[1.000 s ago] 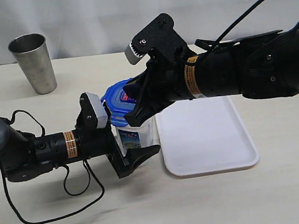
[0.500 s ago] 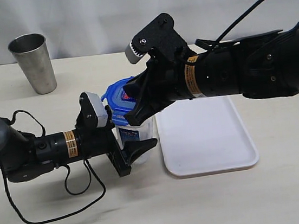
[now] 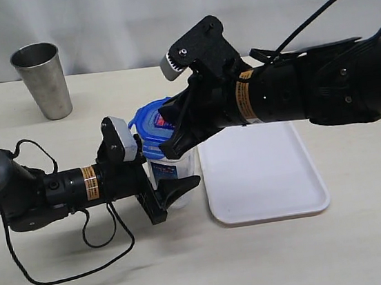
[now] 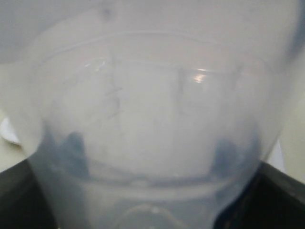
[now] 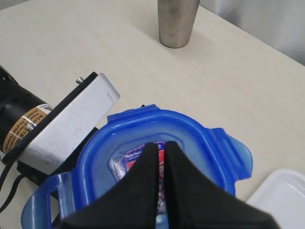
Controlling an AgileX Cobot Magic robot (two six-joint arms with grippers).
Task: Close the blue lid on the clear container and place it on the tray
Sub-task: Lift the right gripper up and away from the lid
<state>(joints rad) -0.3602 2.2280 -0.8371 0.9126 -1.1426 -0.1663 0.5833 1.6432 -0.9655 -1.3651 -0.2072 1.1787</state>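
My left claw point(image 3: 172, 176) has just drawn in from its wide spread and now pinches the clear container point(image 3: 183, 165) from both sides, so I judge it will not slide when pushed from above. My right claw point(image 5: 159, 145) is pressed together, and its tips rest on the middle of the blue lid point(image 5: 190, 138), which sits on the container's mouth. The container stands on the desk point(image 3: 329, 250) just beside the tray point(image 3: 263, 168), not on it. The flaps point(image 5: 236, 152) stick outward, so snapping them comes next.

clear container point(image 4: 152, 124) blurred, sticker point(image 5: 126, 162) on blue lid point(image 5: 190, 136) partly hidden by right gripper point(image 5: 161, 144)
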